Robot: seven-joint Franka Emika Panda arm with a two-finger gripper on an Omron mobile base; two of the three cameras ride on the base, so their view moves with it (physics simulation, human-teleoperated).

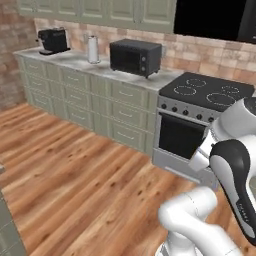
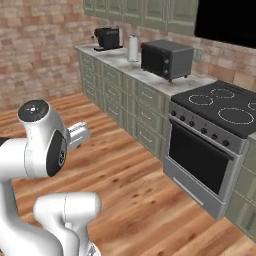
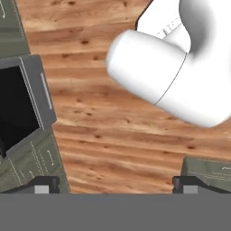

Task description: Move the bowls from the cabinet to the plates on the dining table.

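A row of sage-green wall cabinets (image 1: 95, 11) with sunken-panel doors is seen high on the brick wall, above the worktop. All of its doors are seen shut.

Under it, a pale marble worktop (image 1: 75, 61) is set on green drawer units (image 1: 90, 102) with short handles. On the worktop, a small black coffee machine (image 1: 53, 40) is placed at the far end. A shiny silver roll-shaped holder (image 1: 93, 49) is stood upright beside it. A black box-shaped toaster oven (image 1: 135, 57) is placed next, close to the stove.

The black stove (image 1: 192, 117) with a grey front and a dark oven window is set right beside the drawers. Four ring marks are seen on its flat top. A big black panel (image 1: 215, 19) is hung on the wall above it.

The floor (image 1: 75, 175) is made of brown wooden planks.

The white arm with dark joints is folded up near the base, in front of the stove. In the hand view, the gripper (image 3: 117, 184) is pointed down at the wooden floor, with the oven door at one side. Its two small dark fingertips (image 3: 45, 184) are seen wide apart, and nothing is held between them.
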